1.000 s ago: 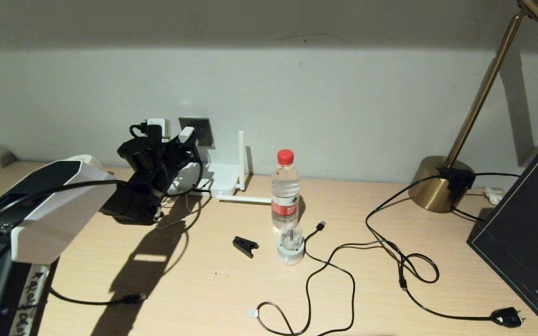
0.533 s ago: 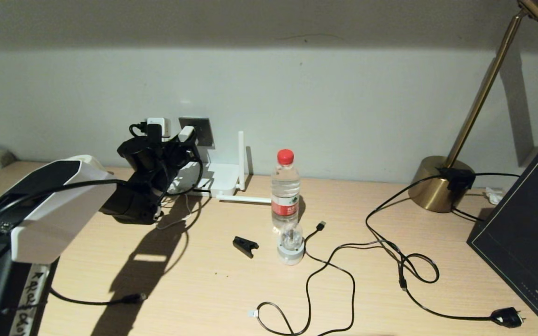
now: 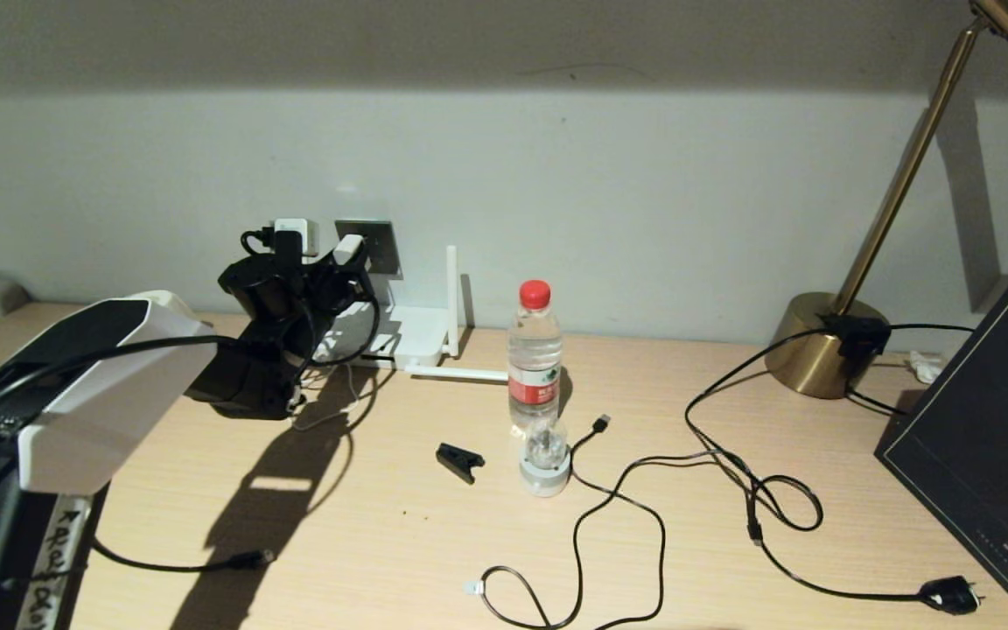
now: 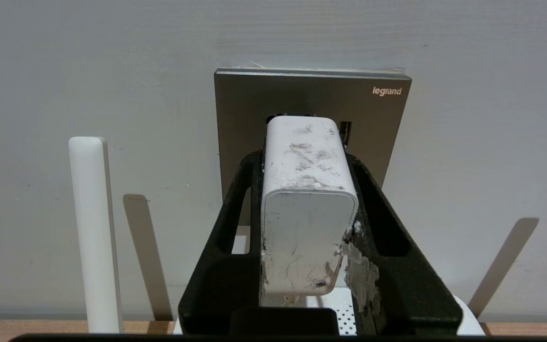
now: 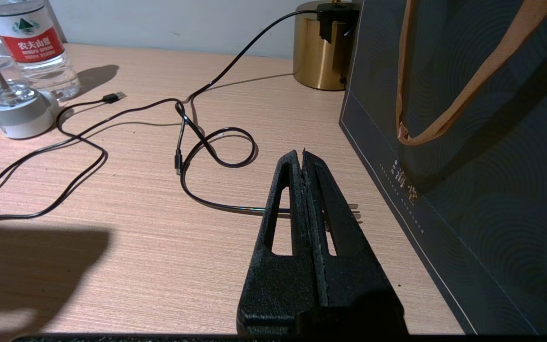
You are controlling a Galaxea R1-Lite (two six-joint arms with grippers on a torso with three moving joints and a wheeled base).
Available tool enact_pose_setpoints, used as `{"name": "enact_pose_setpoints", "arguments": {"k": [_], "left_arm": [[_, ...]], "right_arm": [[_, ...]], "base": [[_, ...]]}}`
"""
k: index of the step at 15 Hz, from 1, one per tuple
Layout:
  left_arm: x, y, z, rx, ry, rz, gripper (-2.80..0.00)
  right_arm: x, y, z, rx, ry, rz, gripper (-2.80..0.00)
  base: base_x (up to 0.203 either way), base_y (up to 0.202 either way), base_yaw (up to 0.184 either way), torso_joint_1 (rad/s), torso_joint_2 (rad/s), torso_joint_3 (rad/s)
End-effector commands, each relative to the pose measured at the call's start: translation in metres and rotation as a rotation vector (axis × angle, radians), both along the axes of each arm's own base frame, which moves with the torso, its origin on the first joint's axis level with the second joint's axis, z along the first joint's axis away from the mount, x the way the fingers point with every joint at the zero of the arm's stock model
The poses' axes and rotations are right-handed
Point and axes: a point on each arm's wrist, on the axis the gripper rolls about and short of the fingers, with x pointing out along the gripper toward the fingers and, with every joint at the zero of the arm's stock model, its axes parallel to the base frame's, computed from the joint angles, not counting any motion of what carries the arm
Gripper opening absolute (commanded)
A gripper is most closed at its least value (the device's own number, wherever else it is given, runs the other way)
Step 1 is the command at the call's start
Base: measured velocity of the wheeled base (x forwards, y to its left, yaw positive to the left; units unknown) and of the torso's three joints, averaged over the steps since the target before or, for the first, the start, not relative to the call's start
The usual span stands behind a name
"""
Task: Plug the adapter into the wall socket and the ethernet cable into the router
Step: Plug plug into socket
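My left gripper (image 3: 333, 267) is shut on the white adapter (image 3: 347, 251) and holds it at the grey wall socket (image 3: 379, 245). In the left wrist view the adapter (image 4: 306, 204) sits between the black fingers (image 4: 240, 190), its far end right at the socket plate (image 4: 254, 99); the prongs are hidden. The white router (image 3: 416, 337) lies under the socket with one antenna (image 3: 451, 297) upright. The ethernet cable's clear connector (image 3: 472, 588) lies at the table's front. My right gripper (image 5: 302, 154) hangs shut and empty over the table's right side.
A water bottle (image 3: 535, 354), a small white-based glass object (image 3: 544, 459) and a black clip (image 3: 458, 461) stand mid-table. A USB-tipped cable (image 3: 602, 423) and a black mains plug (image 3: 950, 597) lie right of them. A brass lamp (image 3: 823, 346) and dark bag (image 3: 985, 437) fill the right.
My left gripper has stayed still at the wall with the adapter. Nothing has moved.
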Motion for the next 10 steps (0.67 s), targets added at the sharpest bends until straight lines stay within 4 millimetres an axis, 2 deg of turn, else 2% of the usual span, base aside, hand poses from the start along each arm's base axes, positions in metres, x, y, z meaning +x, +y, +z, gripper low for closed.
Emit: {"name": "enact_pose_setpoints", "arguments": {"k": [1,10], "left_arm": [[-0.001,0.000,0.002,0.000,-0.007,0.000,-2.80],[0.001,0.011,0.006,-0.001,-0.021,0.022,-2.80]], "right_arm": [[0.003,0.000,-0.010,-0.001,0.034,0.001,-2.80],[0.003,0.000,-0.010,-0.001,0.036,0.001,-2.80]], "base": [[0.000,0.000,0.000,0.000,0.00,0.000],[0.000,0.000,0.000,0.000,0.00,0.000]]}}
